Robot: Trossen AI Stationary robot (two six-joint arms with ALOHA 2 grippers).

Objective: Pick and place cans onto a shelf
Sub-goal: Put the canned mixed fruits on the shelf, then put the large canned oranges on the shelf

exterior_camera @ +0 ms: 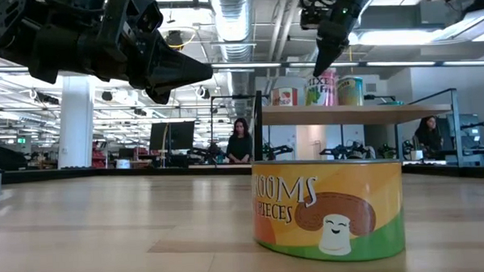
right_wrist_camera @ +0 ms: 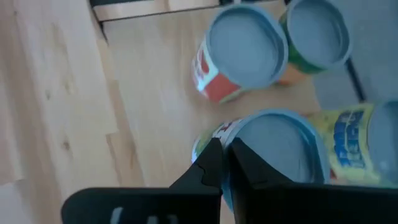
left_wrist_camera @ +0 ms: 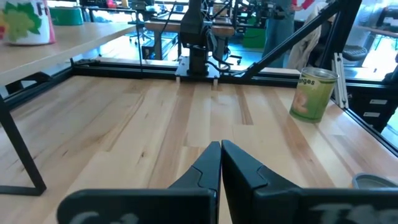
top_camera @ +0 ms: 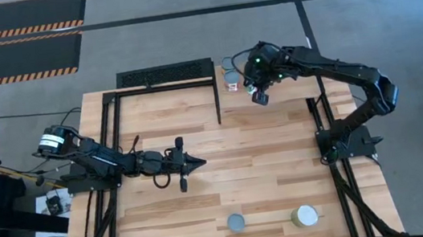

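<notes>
A black perforated rack [top_camera: 164, 75] lies along the far edge of the surface [top_camera: 264, 152], and thin black metal bars [top_camera: 216, 93] frame the raised wooden shelf [exterior_camera: 354, 113] at the far right corner. Beyond the surface, the low view shows an office hall with a seated person [exterior_camera: 240, 141] in the distance.

Four cans [right_wrist_camera: 239, 53] stand close together on the shelf: one with a red and white label, one with a green label [right_wrist_camera: 314, 34], and a yellow-labelled one [right_wrist_camera: 351, 146] beside a fourth can with a mixed-colour label [right_wrist_camera: 273, 146]. All have dull silvery round tops. The right hand [top_camera: 260, 96] hovers just above this cluster, its fingers pressed together and holding nothing, the tips over the edge of the nearest can.

Two more cans remain on the near part of the surface: a grey-topped one [top_camera: 236, 223] and a yellow-green one [top_camera: 305, 216], well apart from the shelf. The mushroom-labelled can [exterior_camera: 328, 208] fills the low view's foreground.

The left hand [top_camera: 193, 164] hovers above mid-surface, fingers closed and empty.
</notes>
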